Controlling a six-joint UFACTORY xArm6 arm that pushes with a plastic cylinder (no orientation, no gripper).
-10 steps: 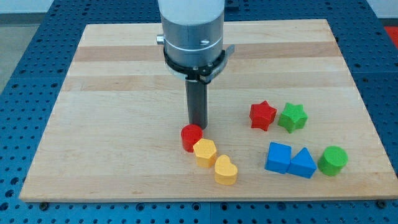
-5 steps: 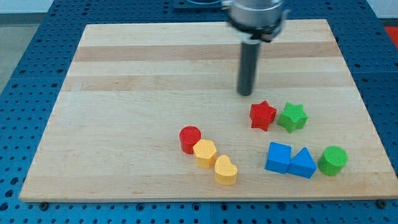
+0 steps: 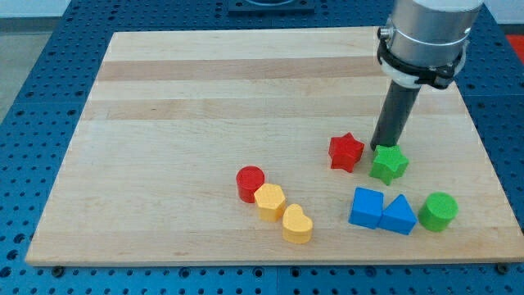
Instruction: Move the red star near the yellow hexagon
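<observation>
The red star (image 3: 345,152) lies right of the board's middle. The yellow hexagon (image 3: 269,201) lies lower left of it, between a red cylinder (image 3: 250,183) and a yellow heart (image 3: 297,224). My tip (image 3: 382,147) stands at the top edge of the green star (image 3: 388,164), touching or almost touching it, just right of the red star. The rod rises from there to the arm's grey body at the view's top right.
A blue cube (image 3: 366,207), a blue triangle (image 3: 399,215) and a green cylinder (image 3: 438,211) sit in a row at the lower right. The wooden board (image 3: 164,123) lies on a blue perforated table.
My tip moved from beside the red cylinder up and right across the board, then down to the green star's top edge. The green star has shifted slightly down. The red star has not moved.
</observation>
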